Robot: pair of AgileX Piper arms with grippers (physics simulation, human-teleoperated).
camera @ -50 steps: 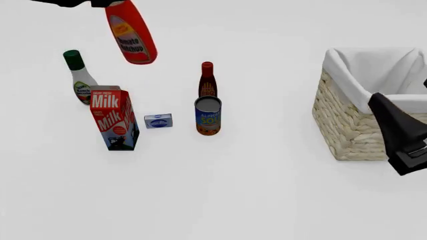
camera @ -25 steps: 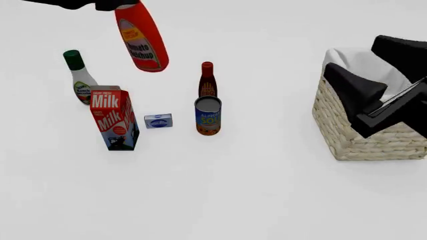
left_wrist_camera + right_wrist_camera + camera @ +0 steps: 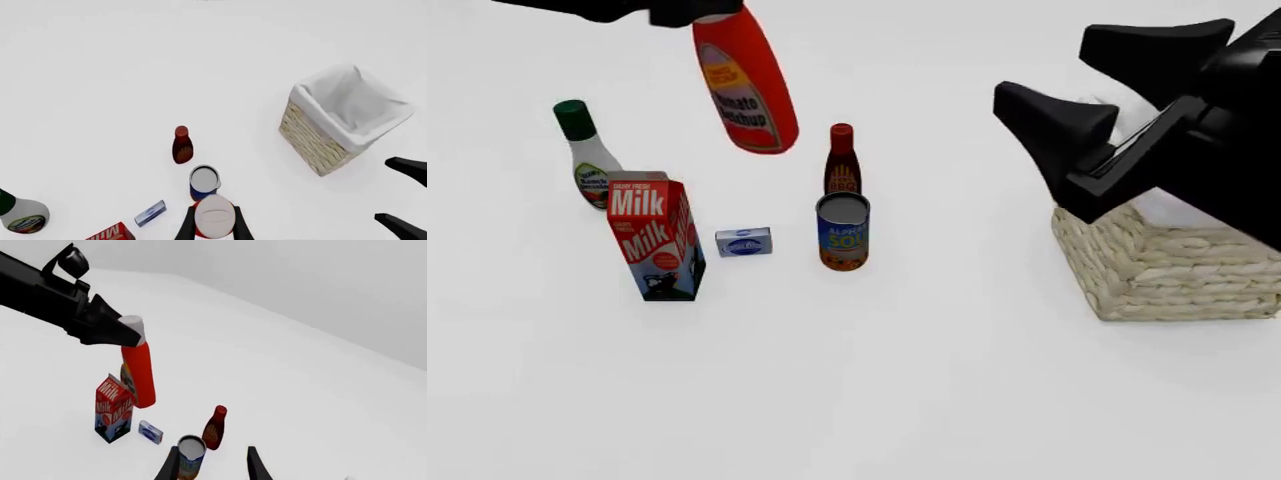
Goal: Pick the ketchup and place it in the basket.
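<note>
— Two grippers logged. Left?
— Left gripper (image 3: 701, 12): clamped at the cap end of the ketchup (image 3: 746, 88), bottle hanging high above the table, base tilted toward the sauce bottle (image 3: 842, 159).
— Right?
— Right gripper (image 3: 1101, 90): fingers spread wide, holding nothing, raised before the basket (image 3: 1168, 270).
— Table stock?
— Milk (image 3: 657, 238), green-capped bottle (image 3: 587, 153), small box (image 3: 743, 242), can (image 3: 843, 232) just in front of the sauce bottle.
</note>
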